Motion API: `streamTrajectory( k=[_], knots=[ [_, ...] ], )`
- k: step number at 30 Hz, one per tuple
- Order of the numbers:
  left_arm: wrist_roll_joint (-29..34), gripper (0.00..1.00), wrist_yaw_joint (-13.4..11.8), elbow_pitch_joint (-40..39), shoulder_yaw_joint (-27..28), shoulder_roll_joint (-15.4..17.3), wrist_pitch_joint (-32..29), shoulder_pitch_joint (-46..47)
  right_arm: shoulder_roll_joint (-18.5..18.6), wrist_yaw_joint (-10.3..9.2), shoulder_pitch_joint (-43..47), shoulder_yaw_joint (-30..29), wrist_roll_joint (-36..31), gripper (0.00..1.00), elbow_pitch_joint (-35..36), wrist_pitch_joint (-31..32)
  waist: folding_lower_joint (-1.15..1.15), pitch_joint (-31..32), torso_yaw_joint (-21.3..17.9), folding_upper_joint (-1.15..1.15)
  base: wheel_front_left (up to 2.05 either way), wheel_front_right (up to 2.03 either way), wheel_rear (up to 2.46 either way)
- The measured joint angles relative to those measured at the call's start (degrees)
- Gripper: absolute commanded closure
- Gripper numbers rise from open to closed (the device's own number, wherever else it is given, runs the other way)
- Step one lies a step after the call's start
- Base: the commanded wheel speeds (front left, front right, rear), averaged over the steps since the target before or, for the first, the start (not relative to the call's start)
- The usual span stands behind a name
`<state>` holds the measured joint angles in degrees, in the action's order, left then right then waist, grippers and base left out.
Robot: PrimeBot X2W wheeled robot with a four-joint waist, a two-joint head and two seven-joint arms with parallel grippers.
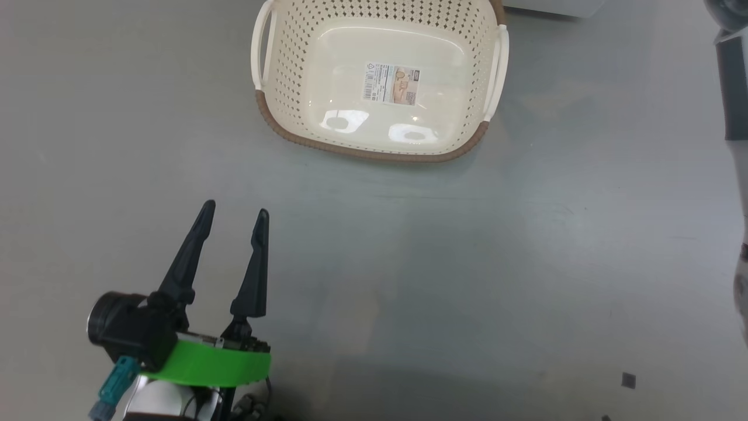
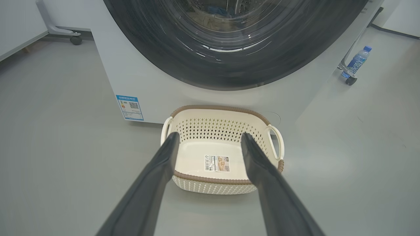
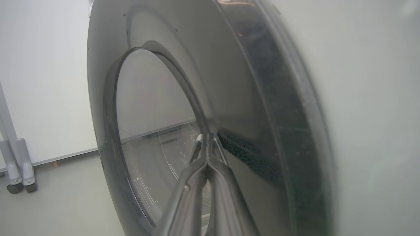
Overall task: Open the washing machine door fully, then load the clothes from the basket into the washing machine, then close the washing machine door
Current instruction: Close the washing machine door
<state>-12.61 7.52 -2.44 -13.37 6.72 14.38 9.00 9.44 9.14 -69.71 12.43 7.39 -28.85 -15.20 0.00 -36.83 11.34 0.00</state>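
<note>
The cream basket with a brown rim stands on the grey floor, holding nothing but its label sticker. My left gripper hovers open in front of it, empty, its fingers framing the basket in the left wrist view. Behind the basket stands the white washing machine. The washing machine door lies close against the front; I cannot tell whether it is latched. A blurred bit of blue and pale clothes shows through the glass. My right gripper is shut, tips touching the door's black ring beside the porthole.
A water bottle stands by a wheeled frame's castor to the machine's right. Another castor leg stands to its left, and grey wheeled legs stand by the wall. My right arm runs along the head view's right edge.
</note>
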Motion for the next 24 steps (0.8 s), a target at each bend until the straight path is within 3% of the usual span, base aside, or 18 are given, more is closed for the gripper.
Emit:
streamTrajectory(
  k=[12, 13, 14, 19, 21, 24],
  knots=[
    [-0.01, 0.00, 0.00, 0.64, 0.86, -0.02, 0.00, 0.30, -0.82, -0.01, 1.13, 0.01, -0.07, 1.00, 1.36, 0.08, 0.00, 1.96, -2.79, 0.00, 0.00, 0.00, 0.00],
    [-0.01, 0.00, 0.00, 0.83, 1.04, -0.02, 0.00, 0.39, -0.82, -0.45, 1.57, -0.10, 0.29, 0.95, 1.92, 0.08, 0.00, 2.27, -3.17, 0.00, 0.00, 0.00, 0.00],
    [-0.01, 0.00, 0.00, 1.16, 1.26, -0.02, 0.00, 0.52, -0.81, -0.54, 2.10, -0.25, 0.57, 0.69, 2.43, 0.08, 0.00, 2.63, -3.57, 0.00, 0.00, 0.00, 0.00],
    [-0.53, 0.00, 0.00, 2.98, 2.15, -0.15, 0.00, 1.82, -0.82, -1.43, 6.22, -0.64, 1.89, 0.53, 4.77, 0.09, 0.00, 4.88, -5.54, 0.00, 0.00, 0.00, 0.00],
    [-0.62, 0.00, 0.00, 3.57, 2.41, -0.41, 0.00, 2.23, -0.85, -1.43, 8.47, -0.09, 2.35, 0.31, 5.80, 0.09, 0.00, 5.99, -6.27, 0.00, 0.00, 0.00, 0.00],
    [-1.19, 0.00, 0.00, 4.49, 3.47, -1.04, 0.00, 2.44, -0.98, -1.43, 12.22, -0.13, 2.70, 0.13, 7.67, 0.09, 0.00, 7.94, -7.29, 0.00, 0.00, 0.00, 0.00]
  ],
)
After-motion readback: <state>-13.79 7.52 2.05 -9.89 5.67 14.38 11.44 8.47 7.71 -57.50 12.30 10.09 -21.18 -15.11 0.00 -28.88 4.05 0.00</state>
